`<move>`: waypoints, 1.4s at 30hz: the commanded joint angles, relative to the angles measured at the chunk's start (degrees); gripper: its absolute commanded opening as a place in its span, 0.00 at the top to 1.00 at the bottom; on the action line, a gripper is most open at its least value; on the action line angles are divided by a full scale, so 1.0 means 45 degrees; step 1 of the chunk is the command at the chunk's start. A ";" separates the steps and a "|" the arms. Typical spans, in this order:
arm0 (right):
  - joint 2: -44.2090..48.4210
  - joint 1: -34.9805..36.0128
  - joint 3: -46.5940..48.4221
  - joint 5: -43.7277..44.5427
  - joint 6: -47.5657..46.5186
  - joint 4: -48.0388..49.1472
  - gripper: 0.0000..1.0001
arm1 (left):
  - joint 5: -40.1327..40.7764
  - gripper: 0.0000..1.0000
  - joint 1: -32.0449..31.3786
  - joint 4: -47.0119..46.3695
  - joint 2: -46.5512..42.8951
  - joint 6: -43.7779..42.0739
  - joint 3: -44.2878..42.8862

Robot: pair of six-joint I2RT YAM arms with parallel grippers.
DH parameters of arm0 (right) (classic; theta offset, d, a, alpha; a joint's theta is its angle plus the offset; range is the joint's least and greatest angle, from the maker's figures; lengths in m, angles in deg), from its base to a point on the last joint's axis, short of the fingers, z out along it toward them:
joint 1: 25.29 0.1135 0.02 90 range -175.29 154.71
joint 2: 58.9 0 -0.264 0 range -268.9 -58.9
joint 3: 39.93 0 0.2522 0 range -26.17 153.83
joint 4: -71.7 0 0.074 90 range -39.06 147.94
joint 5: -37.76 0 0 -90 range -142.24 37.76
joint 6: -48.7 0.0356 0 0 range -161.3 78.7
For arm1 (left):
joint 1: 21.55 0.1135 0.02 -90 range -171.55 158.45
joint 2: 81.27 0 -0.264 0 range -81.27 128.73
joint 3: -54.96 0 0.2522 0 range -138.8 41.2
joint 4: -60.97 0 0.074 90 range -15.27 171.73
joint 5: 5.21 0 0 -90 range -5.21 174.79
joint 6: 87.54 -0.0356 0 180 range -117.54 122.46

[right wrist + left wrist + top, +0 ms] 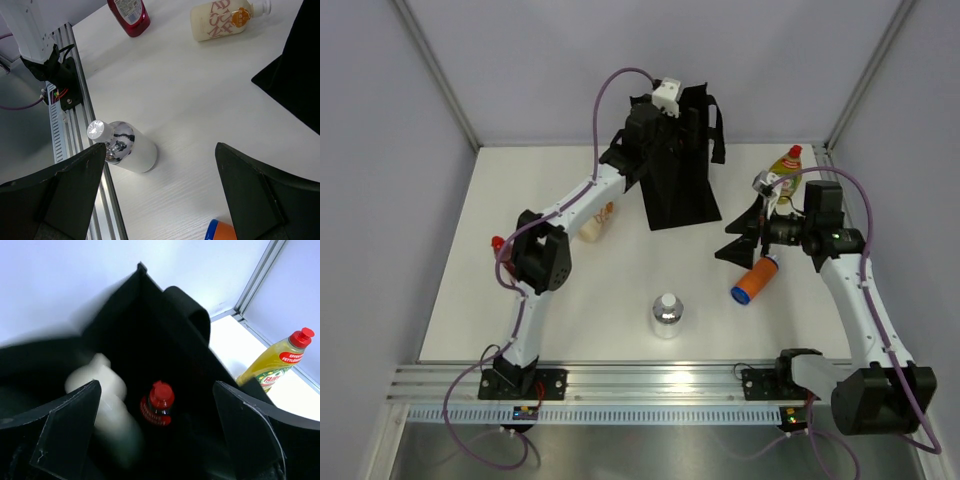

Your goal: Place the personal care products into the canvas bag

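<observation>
Left gripper (156, 390) jaws are hanging spread and empty over the mouth of the black canvas bag (165, 325), where a blurred pale bottle (107, 407) and a dark red-capped bottle (156, 412) are lying inside. Right of the bag, the right gripper (160, 150) is likewise gaping empty beside the orange blue-capped bottle (755, 280). The clear white-capped bottle (666, 315) is standing in front of the bag, and the cream pump bottle (595, 225) is lying to its left.

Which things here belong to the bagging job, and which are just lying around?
Job: canvas bag; inside, red-capped bottle, blurred pale bottle; outside, cream bottle, red bottle, clear bottle, orange bottle.
Just lying about: yellow-green dish soap bottle, cables, rail.
</observation>
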 commanded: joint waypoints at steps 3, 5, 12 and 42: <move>0.0011 -0.0084 -0.0037 -0.0368 -0.0238 0.0324 0.00 | -0.0696 0.01 0.0090 -0.0286 -0.0951 0.0036 -0.0396; 0.0011 -0.0084 -0.0037 -0.0368 -0.0316 0.0265 0.01 | -0.0833 0.01 0.0090 0.0066 -0.1166 -0.0022 -0.0416; -0.0008 -0.0084 0.0584 -0.0700 -0.2203 -0.1291 0.01 | -0.1398 0.05 0.0187 0.1215 -0.2551 -0.0296 0.0072; -1.2157 0.4408 1.7230 1.1721 -0.6486 -0.4775 0.02 | -0.0149 0.01 0.0422 0.6258 -1.8626 0.2749 1.5363</move>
